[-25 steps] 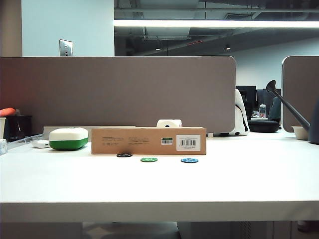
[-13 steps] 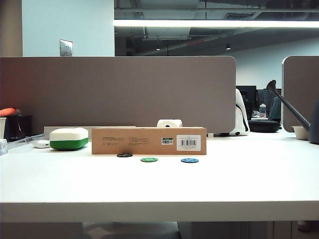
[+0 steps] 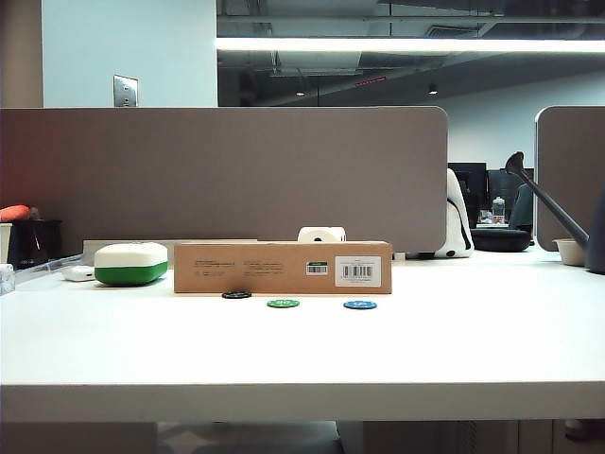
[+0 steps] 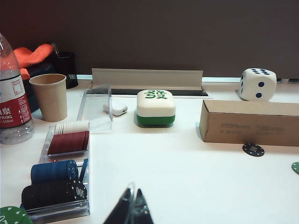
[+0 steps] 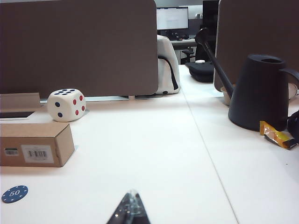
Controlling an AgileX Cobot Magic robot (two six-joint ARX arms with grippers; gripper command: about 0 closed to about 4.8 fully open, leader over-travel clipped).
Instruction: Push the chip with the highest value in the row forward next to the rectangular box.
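Exterior view shows us a white table [image 3: 302,350] with a long brown box [image 3: 282,267] lying crosswise, its long axis running from nine to three o'clock. Just in front of it sit three chips: the black chip [image 3: 236,294], the green chip [image 3: 283,304] and the blue chip [image 3: 359,305]. The black chip lies closest to the box, touching or almost touching its front face; we cannot tell which. The green and blue chips sit a little nearer the camera. Neither arm appears in this view.

Through the left wrist camera, we see the left gripper [image 4: 130,212] with its tips pressed together, holding nothing, well above the table. The black chip [image 4: 253,150] lies toward two o'clock from it, well apart, right against the box [image 4: 250,122]. Through the right wrist camera, the right gripper [image 5: 129,210] is likewise closed and empty; only the blue chip [image 5: 14,193] shows, toward nine o'clock.

We judge the left arm better placed for the black chip, and the remaining push, if any, runs toward twelve o'clock.
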